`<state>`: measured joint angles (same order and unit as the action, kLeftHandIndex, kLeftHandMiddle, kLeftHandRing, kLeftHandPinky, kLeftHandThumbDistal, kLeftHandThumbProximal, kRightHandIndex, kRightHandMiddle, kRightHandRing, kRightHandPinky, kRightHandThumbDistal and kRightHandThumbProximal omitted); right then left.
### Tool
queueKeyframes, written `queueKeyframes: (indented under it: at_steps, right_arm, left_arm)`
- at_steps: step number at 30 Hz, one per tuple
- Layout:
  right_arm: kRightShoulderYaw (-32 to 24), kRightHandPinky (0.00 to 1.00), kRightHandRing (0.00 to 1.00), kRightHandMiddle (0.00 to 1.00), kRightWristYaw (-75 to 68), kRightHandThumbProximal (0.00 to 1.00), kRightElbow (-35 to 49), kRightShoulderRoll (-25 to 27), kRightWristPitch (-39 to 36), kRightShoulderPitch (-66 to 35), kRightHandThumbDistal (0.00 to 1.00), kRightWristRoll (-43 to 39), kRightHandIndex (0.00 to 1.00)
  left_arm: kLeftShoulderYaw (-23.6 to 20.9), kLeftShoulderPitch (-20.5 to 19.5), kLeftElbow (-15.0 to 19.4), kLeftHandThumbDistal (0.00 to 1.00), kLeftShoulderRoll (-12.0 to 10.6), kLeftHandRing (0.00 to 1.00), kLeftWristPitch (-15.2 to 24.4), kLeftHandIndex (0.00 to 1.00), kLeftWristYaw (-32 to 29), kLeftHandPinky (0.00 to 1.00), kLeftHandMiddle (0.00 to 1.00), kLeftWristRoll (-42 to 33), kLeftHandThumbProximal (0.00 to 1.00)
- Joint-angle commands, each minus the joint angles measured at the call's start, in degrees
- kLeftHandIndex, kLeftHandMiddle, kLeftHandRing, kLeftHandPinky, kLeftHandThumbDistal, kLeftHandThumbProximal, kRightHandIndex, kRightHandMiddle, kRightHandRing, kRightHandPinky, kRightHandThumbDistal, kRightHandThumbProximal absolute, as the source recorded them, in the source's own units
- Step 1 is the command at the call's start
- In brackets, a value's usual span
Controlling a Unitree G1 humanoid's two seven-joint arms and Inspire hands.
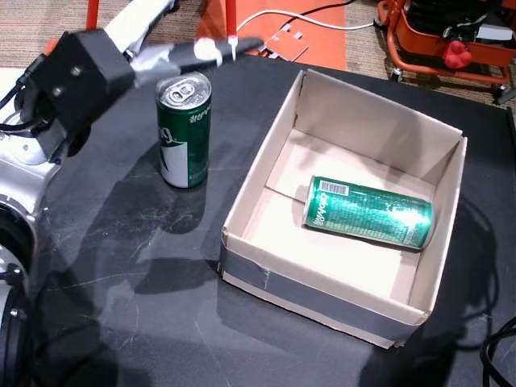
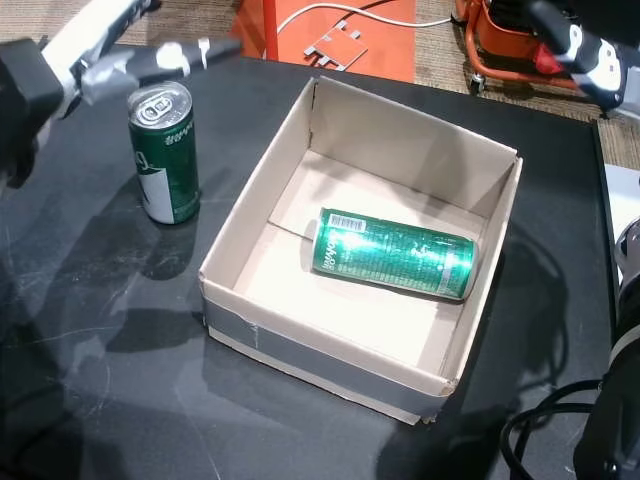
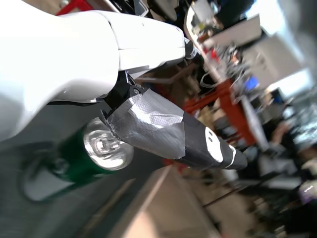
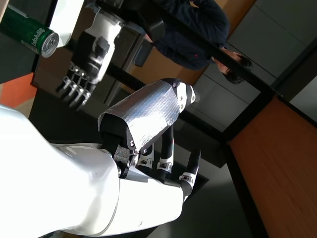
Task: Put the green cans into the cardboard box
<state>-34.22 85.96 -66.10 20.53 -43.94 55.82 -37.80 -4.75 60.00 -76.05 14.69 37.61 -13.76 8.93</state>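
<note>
Cylindrical green can (image 1: 368, 212) lies inside taped cardboard box (image 1: 322, 300).

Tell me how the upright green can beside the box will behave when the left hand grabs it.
The upright can is tall on a narrow base, so a sideways nudge from the left hand would probably tip it. Once down, its round body would likely roll on the smooth black table. Its glossy wall looks slippery; whether it is full cannot be told.

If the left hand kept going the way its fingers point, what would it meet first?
Probably nothing: the left hand reaches above and past the standing can, toward the table's far edge. Depth is unclear.
</note>
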Motion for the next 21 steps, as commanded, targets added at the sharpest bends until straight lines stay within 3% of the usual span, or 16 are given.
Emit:
queueKeyframes:
  at_steps: [1,4,9,13,16,21]
  right_arm:
    - [-0.3,0.76,0.43,0.36,0.6,0.68,-0.1,1.2,0.3,0.0,0.94,0.0,0.51]
    - [-0.7,0.75,0.42,0.35,-0.5,0.67,0.2,1.5,0.1,-0.6,0.99,-0.1,0.52]
    - [-1.2,0.76,0.44,0.39,-0.8,0.7,0.5,2.1,1.0,-1.1,0.96,-0.2,0.58]
    - [-0.9,0.75,0.43,0.39,-2.4,0.64,1.8,1.9,1.0,-1.8,1.0,0.0,0.59]
    - [-1.1,0.73,0.43,0.37,-4.5,0.63,3.3,1.4,0.1,-2.9,1.0,-0.1,0.51]
    - [-1.0,0.73,0.43,0.37,-5.9,0.62,4.7,1.6,1.0,-4.3,1.0,-0.5,0.52]
  left_arm:
    - [-0.8,-0.7,-0.7,1.0,-1.1,1.0,-1.1,1.0,-1.1,1.0,1.0,-1.0,0.58]
    - [1.7,-0.7,-1.0,1.0,-1.0,1.0,-2.9,1.0,0.7,1.0,1.0,2.0,0.62]
    - [2.2,-0.7,-1.2,1.0,-1.5,1.0,-4.6,1.0,0.7,1.0,1.0,2.6,0.63]
    - [3.5,-0.8,-1.3,1.0,-1.4,1.0,-5.1,1.0,1.4,1.0,1.0,4.1,0.62]
    - [7.0,-1.2,-1.6,1.0,-0.4,1.0,-6.4,1.0,3.5,1.0,1.0,8.2,0.59]
    - [12.8,-2.0,-2.2,1.0,1.7,1.0,-9.4,1.0,5.6,1.0,1.0,14.6,0.55]
